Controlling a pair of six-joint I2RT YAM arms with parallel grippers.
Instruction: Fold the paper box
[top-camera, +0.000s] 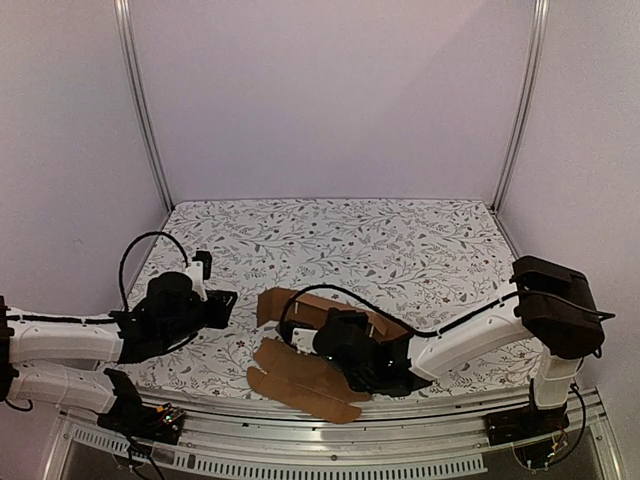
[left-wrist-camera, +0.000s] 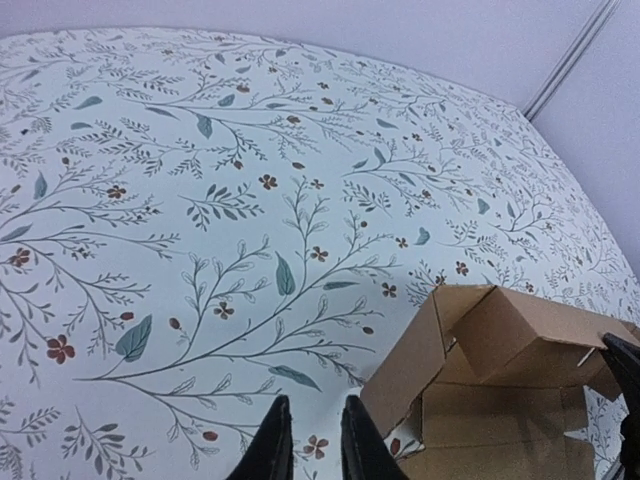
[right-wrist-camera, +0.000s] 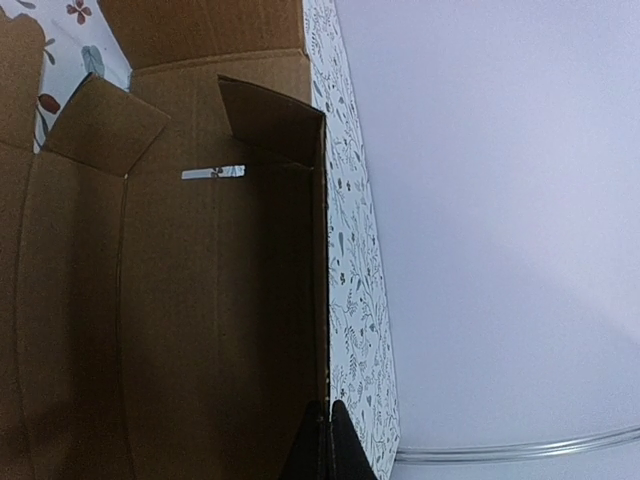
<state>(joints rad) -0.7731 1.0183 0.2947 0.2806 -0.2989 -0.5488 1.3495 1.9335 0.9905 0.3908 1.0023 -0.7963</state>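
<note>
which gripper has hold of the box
The right gripper, shut on a wall of the paper box; the left gripper is over tablecloth, holding nothing.

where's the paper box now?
Top view: the paper box lies near-centre at the front edge of the table, right gripper pinching its wall, left gripper off to its left.

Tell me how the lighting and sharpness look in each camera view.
Top external view: soft, even light, slightly hazy, weak shadows under the paper box. Left wrist view: sharp floral tablecloth, wide-angle bending at the far edge. Right wrist view: box interior in deep shade, white wall bright, no glare.
</note>
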